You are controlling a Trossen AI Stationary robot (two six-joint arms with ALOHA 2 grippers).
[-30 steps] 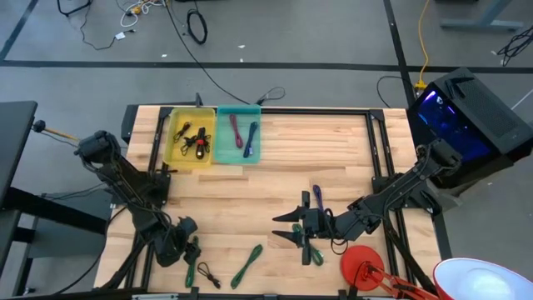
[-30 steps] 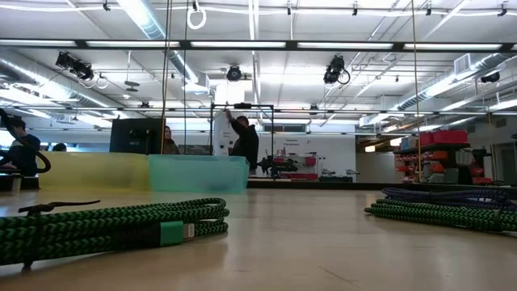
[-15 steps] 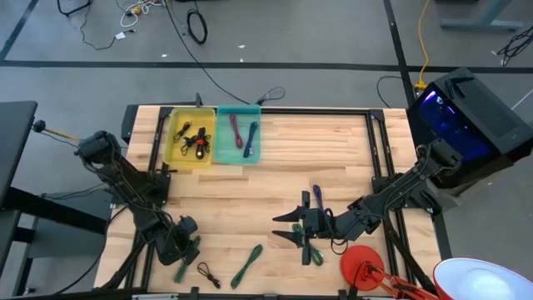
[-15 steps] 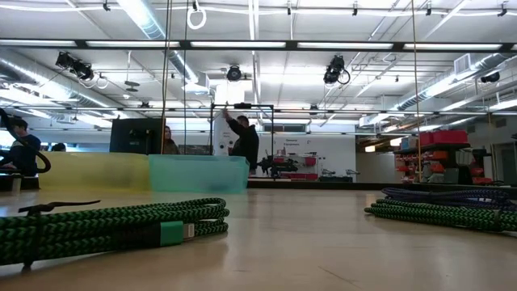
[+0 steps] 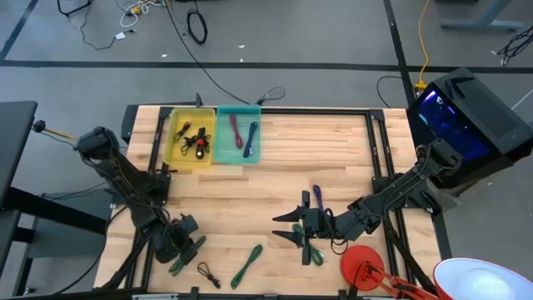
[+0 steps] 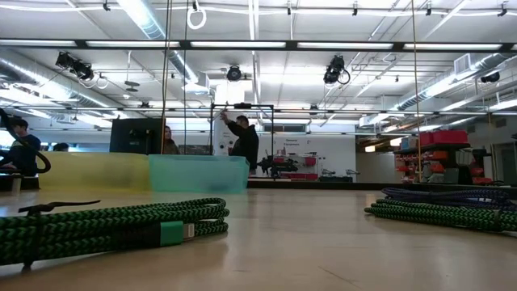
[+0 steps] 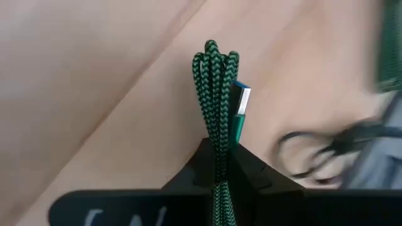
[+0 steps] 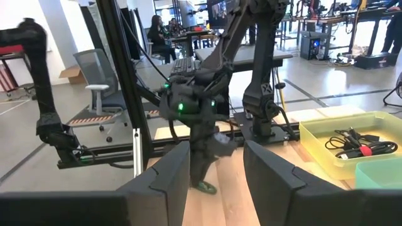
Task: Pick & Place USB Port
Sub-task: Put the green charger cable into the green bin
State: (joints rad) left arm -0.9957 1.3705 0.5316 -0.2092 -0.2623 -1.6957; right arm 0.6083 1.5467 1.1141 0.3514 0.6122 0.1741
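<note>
Left pincer [image 7: 218,172] clamps a braided green cable bundle [image 7: 217,107], lifted off the pale wooden table [image 5: 333,158]; right pincer [image 8: 217,166] gapes, empty.

In the left wrist view the green braided cable [image 7: 217,125] runs down out of frame between the dark fingers [image 7: 188,182], and a black cable [image 7: 326,150] beside it is blurred.

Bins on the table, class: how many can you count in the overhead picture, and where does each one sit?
2. A yellow bin stands at the table's far edge, left of centre, and a teal bin stands touching its right side. Both hold cables. None appears hidden.
</note>
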